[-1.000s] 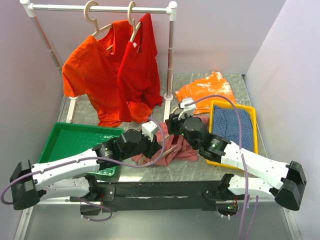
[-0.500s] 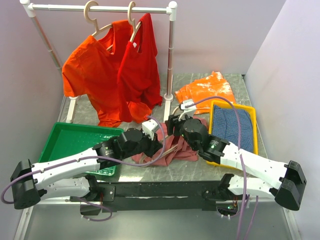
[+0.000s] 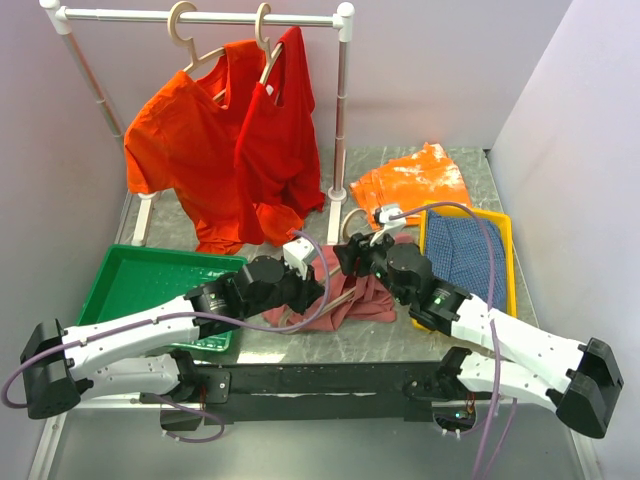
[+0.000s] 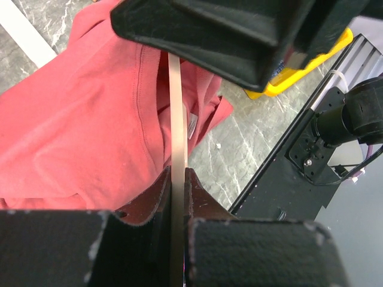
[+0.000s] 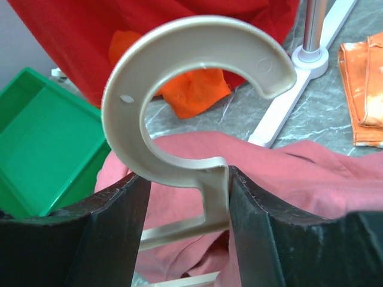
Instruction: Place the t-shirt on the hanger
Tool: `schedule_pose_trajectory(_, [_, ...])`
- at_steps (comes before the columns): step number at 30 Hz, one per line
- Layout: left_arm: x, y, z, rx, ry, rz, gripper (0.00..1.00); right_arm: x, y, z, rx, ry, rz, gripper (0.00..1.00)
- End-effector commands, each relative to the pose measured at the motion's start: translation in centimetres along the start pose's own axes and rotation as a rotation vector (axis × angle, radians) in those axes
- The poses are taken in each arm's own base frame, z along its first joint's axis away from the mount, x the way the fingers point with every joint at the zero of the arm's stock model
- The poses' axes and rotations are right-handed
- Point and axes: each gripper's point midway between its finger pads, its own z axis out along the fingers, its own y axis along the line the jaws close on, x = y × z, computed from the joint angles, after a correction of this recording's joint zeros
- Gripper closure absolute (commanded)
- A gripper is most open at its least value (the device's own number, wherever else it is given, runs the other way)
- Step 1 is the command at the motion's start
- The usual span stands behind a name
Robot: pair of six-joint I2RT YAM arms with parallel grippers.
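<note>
The dusty rose t-shirt (image 3: 368, 302) lies crumpled on the table between my two arms, its white neck label (image 4: 192, 127) showing. The beige hanger (image 3: 351, 220) lies across it. My left gripper (image 3: 318, 285) is shut on a thin arm of the hanger (image 4: 175, 119), which runs straight out between its jaws (image 4: 173, 174). My right gripper (image 5: 188, 177) stands open around the hanger's neck, just below the round hook (image 5: 197, 27). Its right finger (image 5: 263, 227) touches the neck, and a gap shows on the left side. T-shirt cloth (image 5: 311, 173) lies behind the hook.
A green tray (image 3: 150, 280) sits at the left. A yellow tray (image 3: 505, 225) with a blue cloth (image 3: 465, 250) sits at the right, and folded orange cloth (image 3: 415, 175) lies behind it. The white rail (image 3: 200, 17) at the back carries an orange t-shirt (image 3: 185, 140) and a red t-shirt (image 3: 280, 130).
My right arm has swung a little to the right and forward, its gripper staying at the hanger's hook. The left arm and the t-shirt have not moved.
</note>
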Motion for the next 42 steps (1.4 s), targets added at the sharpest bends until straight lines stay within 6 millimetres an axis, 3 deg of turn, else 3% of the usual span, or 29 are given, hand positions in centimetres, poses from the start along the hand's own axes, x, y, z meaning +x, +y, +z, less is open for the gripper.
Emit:
schedule_pose_trajectory(1, [-3.8,-2.1,-0.6,0.076,-0.115,0.004,0.99,-0.6,0.2,0.7,-0.009,-0.049,0.019,0.4])
schedule_pose_trajectory(5, [-3.8,-2.6,-0.7,0.101,-0.11,0.007,0.99,-0.3,-0.5,1.6,0.032,-0.05,0.0,0.43])
schedule_pose_trajectory(7, [-3.9,-2.7,-0.6,0.107,-0.109,0.003,0.99,-0.2,-0.7,1.8,0.038,-0.055,-0.002,0.5])
schedule_pose_trajectory(8, [-3.8,-2.7,-0.4,0.104,-0.102,0.002,0.99,-0.2,-0.7,1.9,0.039,-0.057,-0.001,0.56])
schedule_pose_trajectory(9, [-3.8,-2.7,-0.3,0.104,-0.1,-0.004,0.99,-0.4,-0.9,1.9,0.048,-0.065,0.0,0.73])
schedule_pose_trajectory(12, [-3.7,-2.6,0.0,0.092,-0.094,-0.035,0.98,-0.6,-1.3,1.8,0.066,-0.083,-0.011,1.0])
schedule_pose_trajectory(14, [-3.7,-2.2,0.1,0.057,-0.089,-0.071,0.75,-0.7,-1.7,1.9,0.083,-0.093,-0.032,1.0])
schedule_pose_trajectory(15, [-4.5,-1.7,0.0,0.018,-0.111,-0.101,0.54,-0.7,-1.9,2.0,0.092,-0.094,-0.038,1.0])
schedule_pose_trajectory(16, [-4.9,-1.4,-0.2,-0.007,-0.117,-0.113,0.43,-0.8,-2.3,2.0,0.112,-0.099,-0.056,1.0])
schedule_pose_trajectory(20, [-6.9,0.6,-2.3,-0.147,-0.154,-0.172,0.18,-1.7,-2.3,2.0,0.124,-0.123,-0.072,1.0])
schedule_pose_trajectory(22, [-9.1,2.2,-4.3,-0.222,-0.225,-0.26,0.18,-1.9,-2.3,1.9,0.123,-0.133,-0.079,1.0])
schedule_pose_trajectory(23, [-9.3,3.0,-5.0,-0.248,-0.227,-0.296,0.17,-2.0,-2.2,1.9,0.119,-0.142,-0.08,1.0])
schedule_pose_trajectory(24, [-9.2,5.5,-5.8,-0.311,-0.237,-0.369,0.17,-2.2,-2.2,1.8,0.119,-0.148,-0.082,1.0])
schedule_pose_trajectory(26, [-9.2,6.1,-7.4,-0.256,-0.251,-0.432,0.23,-2.3,-2.2,1.7,0.119,-0.153,-0.087,1.0])
schedule_pose_trajectory(27, [-8.0,8.3,-7.6,-0.29,-0.244,-0.474,0.25,-2.3,-2.0,1.7,0.112,-0.154,-0.088,1.0])
schedule_pose_trajectory(29, [-6.3,8.6,-8.0,-0.252,-0.196,-0.506,0.27,-2.4,-1.9,1.5,0.104,-0.167,-0.084,1.0])
schedule_pose_trajectory(32, [-2.0,9.6,-8.1,-0.28,-0.149,-0.575,0.29,-2.7,-1.9,1.4,0.12,-0.162,-0.076,1.0])
schedule_pose_trajectory(34, [-2.5,8.9,-9.6,-0.23,-0.241,-0.602,0.29,-2.6,-2.1,1.6,0.137,-0.154,-0.073,1.0])
schedule_pose_trajectory(35, [-1.4,8.6,-9.6,-0.199,-0.231,-0.595,0.3,-2.5,-2.1,1.6,0.141,-0.146,-0.074,1.0])
schedule_pose_trajectory(37, [-1.3,8.3,-10.9,-0.18,-0.274,-0.584,0.3,-2.4,-2.3,1.8,0.154,-0.146,-0.071,1.0])
schedule_pose_trajectory(39, [0.1,8.4,-11.1,-0.185,-0.251,-0.578,0.33,-2.4,-2.6,2.1,0.183,-0.14,-0.059,1.0])
schedule_pose_trajectory(42, [0.3,8.3,-11.8,-0.192,-0.291,-0.619,0.4,-3.0,-3.1,2.5,0.25,-0.132,-0.043,1.0])
